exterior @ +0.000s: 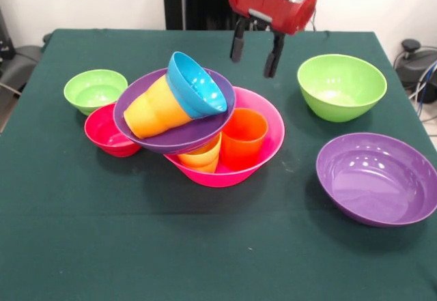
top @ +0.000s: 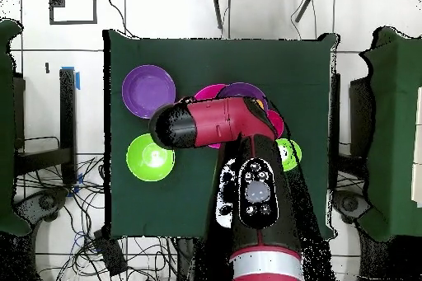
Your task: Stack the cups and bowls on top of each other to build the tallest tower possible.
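Note:
The large hot-pink bowl (exterior: 273,127) stands mid-table and holds an upright red-orange cup (exterior: 242,137) and an orange cup (exterior: 201,158). A purple bowl (exterior: 177,137) rests tilted on these cups. In it a yellow-orange cup (exterior: 153,110) lies on its side with the blue bowl (exterior: 198,86) on its side against its mouth. My gripper (exterior: 256,50) hangs open and empty above and behind the pink bowl's right rim. The green cup is hidden. In the overhead view my arm covers most of the stack; only the pink rim (top: 206,92) and the purple rim (top: 243,91) show.
A red bowl (exterior: 109,134) touches the stack's left side, with the small light-green bowl (exterior: 95,89) behind it. The medium light-green bowl (exterior: 341,86) and the second purple bowl (exterior: 375,178) stand apart at the right. The cloth is dark green (exterior: 136,246).

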